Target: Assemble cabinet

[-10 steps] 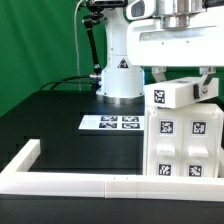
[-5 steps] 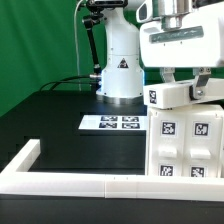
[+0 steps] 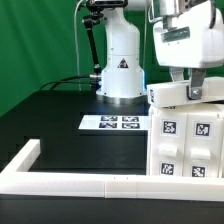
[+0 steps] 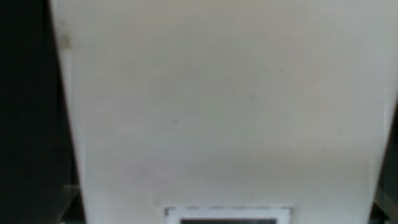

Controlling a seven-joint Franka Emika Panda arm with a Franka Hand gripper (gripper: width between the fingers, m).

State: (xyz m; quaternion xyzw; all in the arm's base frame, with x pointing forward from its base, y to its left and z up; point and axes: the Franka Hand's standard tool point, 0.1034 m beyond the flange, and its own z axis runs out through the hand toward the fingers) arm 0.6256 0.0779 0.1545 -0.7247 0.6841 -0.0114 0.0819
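At the exterior view's right stands the cabinet's white box shell [image 3: 185, 145], with black-and-white tags on its front. A smaller white block [image 3: 172, 96] sits slightly tilted just above the shell's top. My gripper [image 3: 195, 82] comes down from above with its fingers on either side of that block, shut on it. In the wrist view the block's plain white face [image 4: 222, 100] fills nearly the whole picture, with the edge of a tag [image 4: 226, 214] showing. The gripper [image 4: 217, 205] straddles the block, and only dark slivers show at the sides.
The marker board [image 3: 115, 123] lies flat on the black table, left of the shell. A long low white rail [image 3: 70, 183] borders the table's front and left. The arm's white base [image 3: 120, 65] stands behind, in front of a green backdrop.
The gripper has shifted toward the exterior view's right, and the block has moved with it above the shell. The jaws have kept the same width.
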